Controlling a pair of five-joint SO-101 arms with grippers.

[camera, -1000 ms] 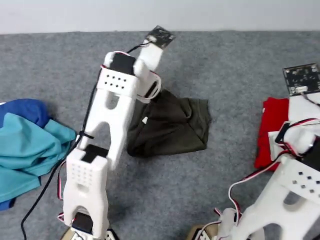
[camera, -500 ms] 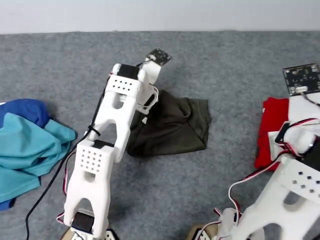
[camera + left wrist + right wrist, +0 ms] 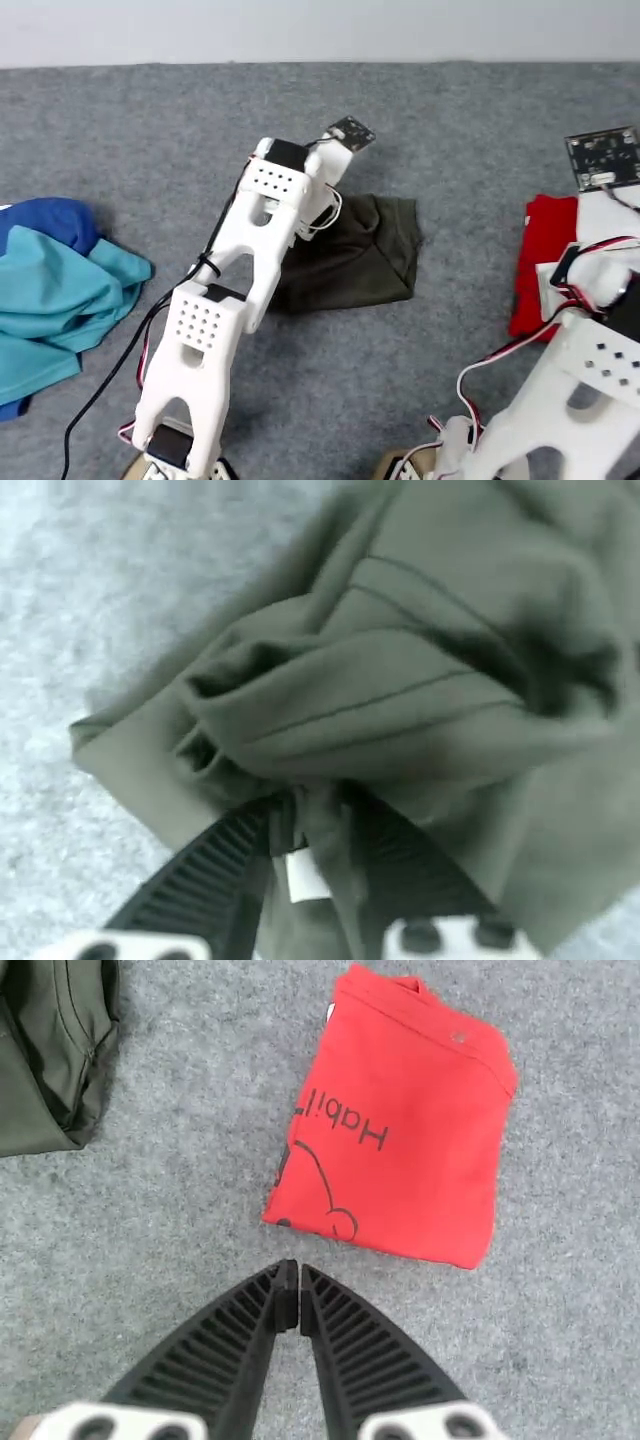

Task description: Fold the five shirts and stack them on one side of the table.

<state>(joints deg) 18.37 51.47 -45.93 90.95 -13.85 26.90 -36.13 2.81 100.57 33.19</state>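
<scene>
The left end effector [image 3: 310, 810] is closed on a bunched fold of the olive shirt [image 3: 420, 710], with a small white label caught between its jaws. From the wrist, the pinch looks to hold several gathered layers and not a single clean edge. That is our first worry. If the arm lifts or sweeps from here, the whole garment may drag across the table [image 3: 450, 130] as a lump and not turn over on a crease. The cloth could also slide out of so narrow a bite partway through the move.

The rest of the olive shirt lies near the middle of the table in the high view, partly under the left arm. Its 3 o'clock edge is already doubled and fairly square, and a pull towards that side could rumple the tidy part.

Further out, the right end effector [image 3: 292, 1290] hovers with its jaws shut on nothing, above bare table just short of the red shirt [image 3: 400, 1130]. The red shirt lies folded at 3 o'clock, apart from the olive one. If that is where the stack goes, the olive shirt must travel into the right arm's reach. We judge the two arms could then foul each other, or the red fold could be nudged open.

Farthest off, at 9 o'clock, the teal shirt [image 3: 60, 300] and the blue shirt [image 3: 50, 220] lie heaped together and unfolded. Tangled as they look, one may later come up with the other.
</scene>
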